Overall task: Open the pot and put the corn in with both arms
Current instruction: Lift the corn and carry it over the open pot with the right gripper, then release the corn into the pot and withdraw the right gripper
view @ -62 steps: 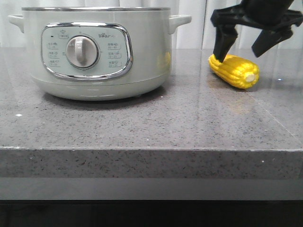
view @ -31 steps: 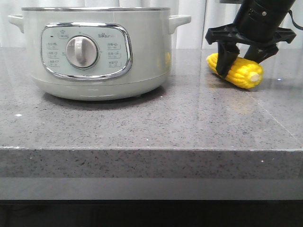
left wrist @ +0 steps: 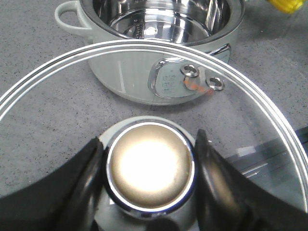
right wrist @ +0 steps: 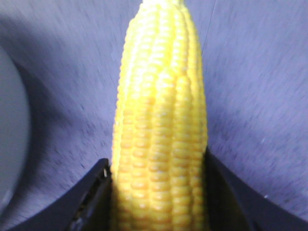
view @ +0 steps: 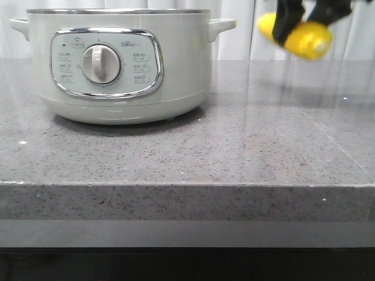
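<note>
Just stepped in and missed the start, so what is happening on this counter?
A two-armed robot is loading a cooker. The left gripper holds the glass lid by its knob, clear of the pot, whose steel inside shows open and empty as far as visible. The right gripper is clamped on the corn and has it in the air, right of the pot, off the counter. The corn is not in the pot yet.

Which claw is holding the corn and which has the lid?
The right claw grips the corn; the left claw clamps the lid knob.
</note>
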Robot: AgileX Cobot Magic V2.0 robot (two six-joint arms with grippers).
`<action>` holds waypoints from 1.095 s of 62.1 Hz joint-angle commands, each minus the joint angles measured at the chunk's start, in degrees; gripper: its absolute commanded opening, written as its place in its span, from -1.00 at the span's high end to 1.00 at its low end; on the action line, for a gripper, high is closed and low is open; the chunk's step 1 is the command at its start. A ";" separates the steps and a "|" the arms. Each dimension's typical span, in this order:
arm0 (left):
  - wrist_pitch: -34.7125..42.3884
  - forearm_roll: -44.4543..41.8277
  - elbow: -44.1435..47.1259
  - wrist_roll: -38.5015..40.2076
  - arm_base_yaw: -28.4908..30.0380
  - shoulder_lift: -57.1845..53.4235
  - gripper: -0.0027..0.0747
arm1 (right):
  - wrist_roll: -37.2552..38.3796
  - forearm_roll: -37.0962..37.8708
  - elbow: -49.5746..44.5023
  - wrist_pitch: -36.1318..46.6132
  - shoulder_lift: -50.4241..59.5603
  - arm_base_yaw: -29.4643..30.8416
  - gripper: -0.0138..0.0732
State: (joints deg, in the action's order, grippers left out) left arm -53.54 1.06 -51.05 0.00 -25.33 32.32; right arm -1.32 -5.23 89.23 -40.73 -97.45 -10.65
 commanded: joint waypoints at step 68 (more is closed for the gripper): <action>9.88 0.57 -2.16 0.59 -0.11 0.01 0.47 | -4.80 -2.49 23.25 -5.92 -10.95 -24.05 -0.64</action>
State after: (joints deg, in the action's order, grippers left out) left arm -51.62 1.06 -51.05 0.00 -25.33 32.32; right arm -5.55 -7.57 110.04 -49.23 -112.03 -34.87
